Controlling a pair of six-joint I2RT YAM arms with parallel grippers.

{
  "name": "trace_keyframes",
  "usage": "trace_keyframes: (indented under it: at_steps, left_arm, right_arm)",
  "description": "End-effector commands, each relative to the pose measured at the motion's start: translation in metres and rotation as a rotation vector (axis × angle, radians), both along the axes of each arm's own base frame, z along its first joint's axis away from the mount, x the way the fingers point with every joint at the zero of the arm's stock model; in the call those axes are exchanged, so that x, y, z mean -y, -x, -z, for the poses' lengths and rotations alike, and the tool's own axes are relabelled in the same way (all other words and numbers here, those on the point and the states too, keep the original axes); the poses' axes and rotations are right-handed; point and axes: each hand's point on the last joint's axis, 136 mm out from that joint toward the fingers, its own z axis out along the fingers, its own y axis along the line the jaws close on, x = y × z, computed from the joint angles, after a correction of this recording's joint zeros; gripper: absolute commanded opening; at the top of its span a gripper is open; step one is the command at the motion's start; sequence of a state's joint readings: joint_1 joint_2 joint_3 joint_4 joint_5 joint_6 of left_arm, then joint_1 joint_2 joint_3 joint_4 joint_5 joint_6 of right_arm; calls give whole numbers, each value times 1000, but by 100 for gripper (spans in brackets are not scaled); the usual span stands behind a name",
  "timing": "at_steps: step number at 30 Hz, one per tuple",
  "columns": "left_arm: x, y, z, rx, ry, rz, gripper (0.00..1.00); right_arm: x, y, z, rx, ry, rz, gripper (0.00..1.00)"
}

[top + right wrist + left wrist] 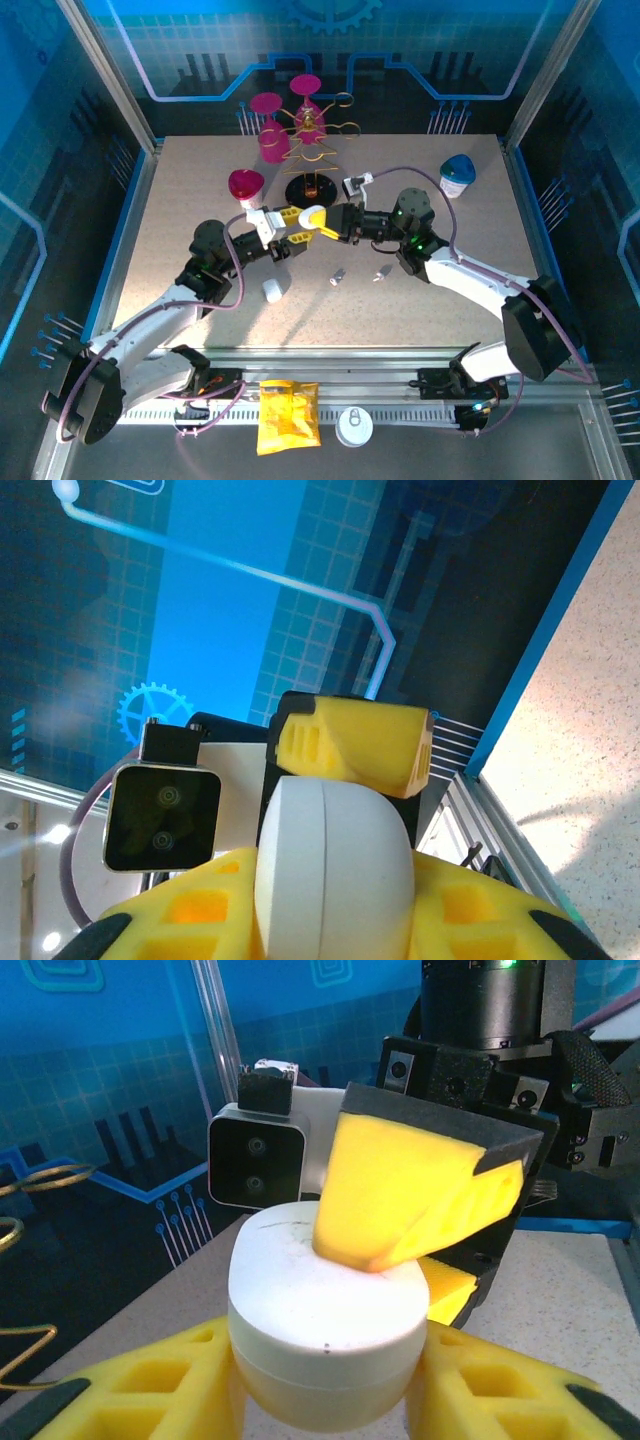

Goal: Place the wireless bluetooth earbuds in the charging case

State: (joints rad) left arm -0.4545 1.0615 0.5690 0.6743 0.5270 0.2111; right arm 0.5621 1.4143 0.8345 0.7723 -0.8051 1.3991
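Two wireless bluetooth earbuds (338, 276) counted, loose on table (180, 200), on near side of raised charging case (313, 218) and below it; right arm judged nearer. Case clamped in right tool (335, 910). Same case flanked by left tool (325, 1380); grip could not be told. One second white case (272, 291) noted beside left arm.

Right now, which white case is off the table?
The case gripped between the left claw and right claw; the other case lies loose on the table.
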Motion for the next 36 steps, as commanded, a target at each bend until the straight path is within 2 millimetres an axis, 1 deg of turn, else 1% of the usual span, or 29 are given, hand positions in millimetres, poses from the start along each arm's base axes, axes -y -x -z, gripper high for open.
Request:
trace_keyframes:
  at_steps: [1,3,4,5,7,10,12,15,17,19,21,24,27,32,36]
  left_arm:
    - [-2,-4,-4,17,-4,-25,64]
    - [-2,-4,0,6,-10,-25,87]
    - [-3,-4,3,-2,-11,-27,94]
    - [-3,-4,6,-15,-15,-30,99]
    - [-4,-6,16,-42,-32,-42,99]
    - [-4,-5,33,-95,-74,-37,99]
    - [-2,-4,45,-123,-116,-30,99]
    - [-2,-6,58,-152,-158,-38,99]
    - [0,-6,63,-178,-188,-28,99]
    - [7,-1,71,-201,-242,8,99]
    - [11,1,79,-219,-288,21,99]
    - [14,0,85,-231,-306,15,99]
    - [12,-2,89,-236,-313,-7,99]
    - [8,-2,87,-225,-316,-30,99]
    - [5,-1,87,-226,-308,-48,99]
  right_arm:
    - [9,-11,7,18,1,38,21]
    - [15,-19,15,19,22,69,20]
    - [19,-24,21,28,39,85,20]
    - [24,-31,32,19,69,112,21]
    - [39,-46,54,-3,128,184,19]
    - [67,-71,96,-45,248,304,19]
    - [87,-87,126,-62,364,395,18]
    - [111,-104,164,-73,547,487,19]
    - [121,-115,182,-67,646,522,18]
    - [128,-127,199,-67,716,538,18]
    - [127,-144,205,-63,734,539,19]
    - [126,-163,224,-81,775,532,19]
    - [122,-178,241,-104,799,522,20]
    - [123,-191,264,-145,841,516,22]
    - [130,-193,270,-146,895,529,23]
